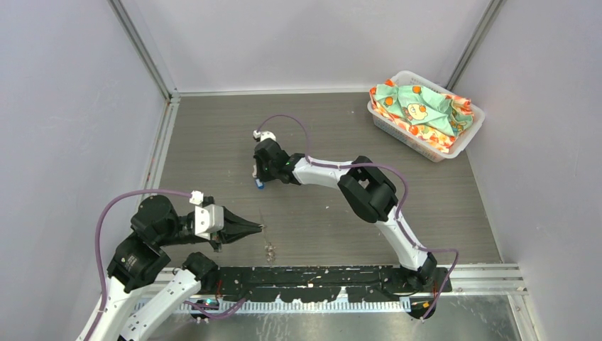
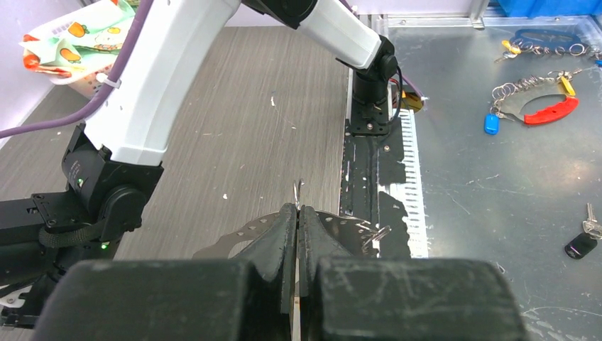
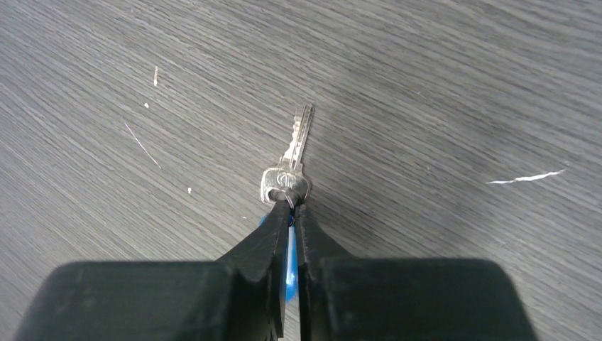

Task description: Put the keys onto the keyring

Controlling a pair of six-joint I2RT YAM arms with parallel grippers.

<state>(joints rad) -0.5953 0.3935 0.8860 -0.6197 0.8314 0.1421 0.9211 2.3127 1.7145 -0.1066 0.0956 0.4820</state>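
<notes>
R gripper low-center in wrist view, jaws pinched on ring of blue-tagged key; silver blade sticks out past tips toward frame top. L gripper closed tight.

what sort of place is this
Probably a robot test cell in a lab: a left arm and right arm bolted to a rail at the edge of a grey table, boxed in by plain walls.

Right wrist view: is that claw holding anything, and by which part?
Yes: the right gripper pinches the silver-headed key by the ring joining it to its blue tag, blade pointing away.
</notes>
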